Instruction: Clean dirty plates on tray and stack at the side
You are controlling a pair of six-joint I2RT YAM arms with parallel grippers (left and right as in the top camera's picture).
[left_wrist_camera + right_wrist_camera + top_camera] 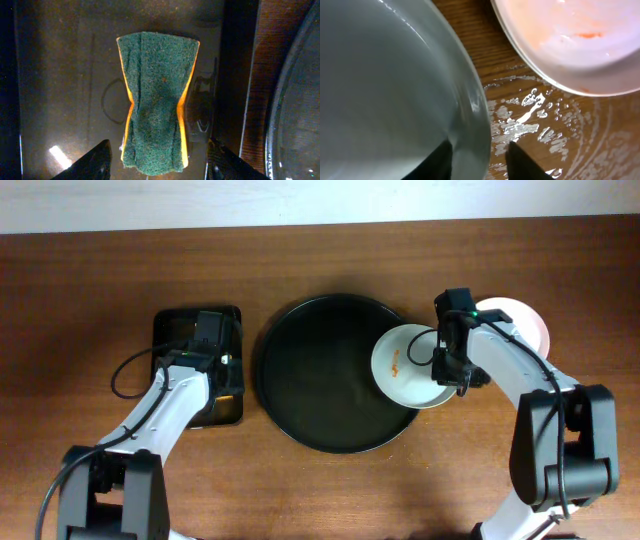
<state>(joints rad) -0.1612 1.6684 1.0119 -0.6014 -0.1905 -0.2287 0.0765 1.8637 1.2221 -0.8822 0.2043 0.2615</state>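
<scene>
- While our right gripper point(480, 160) is opening around the rim of the near plate point(405, 365), that plate sits over the right edge of the tray point(320, 375), half on and half off.
- Our left gripper point(157, 164) hangs spread over the sponge point(157, 100), one finger on each side of its near end and neither touching it.
- The sponge's long axis runs straight away from the gripper, so we judge that closing across the narrow waist is the move to make.
- The left arm is nearer the sponge. The near plate lies well to its right, across the tray.
- The sponge has a coarse green scouring face over an orange body and is nipped in at the middle. It lies in the small tray point(170, 330).
- The near plate is glossy, white and shallow, and carries an orange smear point(397, 363).
- The far plate point(525, 320) rests on the wet counter point(530, 120), tinted pink.
</scene>
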